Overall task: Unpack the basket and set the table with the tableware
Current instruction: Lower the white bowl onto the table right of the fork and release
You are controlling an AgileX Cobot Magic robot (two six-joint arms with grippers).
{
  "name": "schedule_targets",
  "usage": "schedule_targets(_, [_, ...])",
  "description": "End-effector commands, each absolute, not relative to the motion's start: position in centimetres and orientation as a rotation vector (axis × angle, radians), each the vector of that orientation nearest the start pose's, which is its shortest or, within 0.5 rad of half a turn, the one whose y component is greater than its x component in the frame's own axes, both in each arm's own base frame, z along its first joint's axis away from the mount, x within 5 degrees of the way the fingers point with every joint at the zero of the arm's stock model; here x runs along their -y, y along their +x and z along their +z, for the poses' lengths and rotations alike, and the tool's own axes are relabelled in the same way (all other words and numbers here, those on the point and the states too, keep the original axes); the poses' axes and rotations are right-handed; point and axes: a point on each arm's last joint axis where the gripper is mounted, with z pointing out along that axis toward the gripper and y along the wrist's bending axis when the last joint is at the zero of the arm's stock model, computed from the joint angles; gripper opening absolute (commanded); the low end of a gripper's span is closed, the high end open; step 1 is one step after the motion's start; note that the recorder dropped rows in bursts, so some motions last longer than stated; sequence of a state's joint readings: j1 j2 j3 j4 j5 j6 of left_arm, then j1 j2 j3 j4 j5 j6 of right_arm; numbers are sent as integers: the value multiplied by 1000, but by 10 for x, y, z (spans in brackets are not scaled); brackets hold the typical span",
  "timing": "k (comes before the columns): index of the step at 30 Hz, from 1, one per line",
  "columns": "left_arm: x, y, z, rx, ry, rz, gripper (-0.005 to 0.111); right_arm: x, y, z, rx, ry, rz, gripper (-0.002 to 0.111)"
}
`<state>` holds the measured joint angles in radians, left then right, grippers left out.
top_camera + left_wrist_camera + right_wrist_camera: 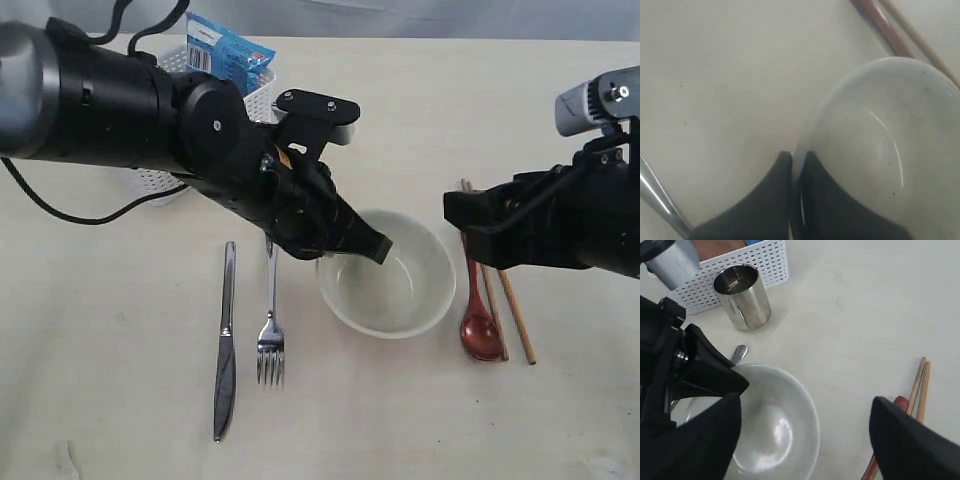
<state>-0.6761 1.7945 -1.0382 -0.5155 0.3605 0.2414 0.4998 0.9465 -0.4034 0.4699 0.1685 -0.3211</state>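
Right now the left hand is clenched on the rim of the cream bowl. The left wrist view shows one dark finger outside the wall and the other inside it, with the rim pinched between them. The bowl sits upright near the middle of the worktop, and nothing can be seen inside it. Whether its base rests fully on the surface cannot be told. On the side of the bowl toward the worktop's left edge lie the steel fork and, beyond it, the steel knife. They are roughly parallel and apart from each other, with the fork's tines and the knife's blade pointing to the near edge. On the bowl's other side the dark red spoon lies just beside the bowl, its scoop toward the near edge. The brown wooden chopsticks lie next to the spoon, one against its handle. The right hand hangs above the handle ends of the spoon and chopsticks with its fingers spread wide and nothing between them. The white basket stands toward the far left corner of the worktop, largely hidden behind the left arm in the exterior view, with a blue packet sticking up out of it. In the right wrist view a shiny steel cup stands upright on the worktop just beside the basket's perforated wall, between the basket and the bowl.
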Motion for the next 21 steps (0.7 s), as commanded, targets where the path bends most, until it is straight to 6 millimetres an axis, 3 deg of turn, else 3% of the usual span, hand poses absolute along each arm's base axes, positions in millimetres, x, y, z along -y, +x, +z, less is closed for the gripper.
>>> schedule_targets(1, [240, 268, 173, -2589, 627, -573, 0, -89, 150, 232, -2176, -432, 447, 68])
schedule_targets(18, [240, 270, 174, -2561, 625, -564, 0, -89, 150, 232, -2180, -428, 450, 68])
schedule_targets(21, [241, 271, 164, -2586, 642, -548, 0, -89, 149, 231, -2189, -414, 459, 68])
